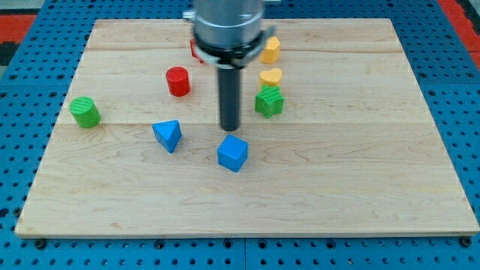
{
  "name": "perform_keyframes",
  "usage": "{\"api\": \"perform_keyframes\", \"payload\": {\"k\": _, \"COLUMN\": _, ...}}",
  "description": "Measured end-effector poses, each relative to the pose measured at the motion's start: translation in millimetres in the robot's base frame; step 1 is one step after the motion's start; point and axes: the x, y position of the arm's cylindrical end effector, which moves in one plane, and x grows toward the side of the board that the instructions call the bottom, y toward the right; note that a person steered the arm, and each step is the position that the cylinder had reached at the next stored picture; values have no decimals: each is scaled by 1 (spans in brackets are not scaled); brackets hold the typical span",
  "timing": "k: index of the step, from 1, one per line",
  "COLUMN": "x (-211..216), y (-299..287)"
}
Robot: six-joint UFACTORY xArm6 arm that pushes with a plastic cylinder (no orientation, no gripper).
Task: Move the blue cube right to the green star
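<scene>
- My tip (pixel 229 129) sits on the wooden board (pixel 360 187), near the middle and a little toward the view's top.
- I carry no jaws to open or close; my arm ends in a plain dark rod (pixel 229 97), so nothing is grasped and the tip only rests at the board's surface.
- The blue cube (pixel 232 153) lies just below my tip in the view, very close to it; I cannot tell whether the two touch.
- The green star (pixel 269 101) stands up and to the view's right of the blue cube, near it but clearly apart, and just to the right of my rod.
- A yellow block (pixel 271 76) with a rounded outline sits directly above the green star, almost touching it.
- A second yellow block (pixel 271 49) lies higher still, near the board's top edge, beside my metal housing (pixel 228 26).
- A red cylinder (pixel 178 81) stands to the view's left of my rod.
- Another red block (pixel 193 51) peeks out behind my housing; its shape is hidden.
- A blue triangular block (pixel 168 136) lies to the left of the blue cube, apart from it.
- A green cylinder (pixel 85 112) stands alone near the board's left edge.
- The board rests on a blue perforated table (pixel 30 45).
</scene>
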Motion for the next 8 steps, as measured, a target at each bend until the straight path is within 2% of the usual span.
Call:
{"api": "perform_keyframes", "payload": {"k": 1, "x": 35, "y": 14}}
{"api": "perform_keyframes", "payload": {"k": 2, "x": 39, "y": 33}}
{"api": "perform_keyframes", "payload": {"k": 3, "x": 46, "y": 1}}
{"api": "perform_keyframes", "payload": {"k": 4, "x": 83, "y": 24}}
{"api": "perform_keyframes", "payload": {"k": 6, "x": 59, "y": 147}}
{"api": "perform_keyframes", "payload": {"k": 7, "x": 78, "y": 185}}
{"api": "perform_keyframes", "payload": {"k": 8, "x": 71, "y": 213}}
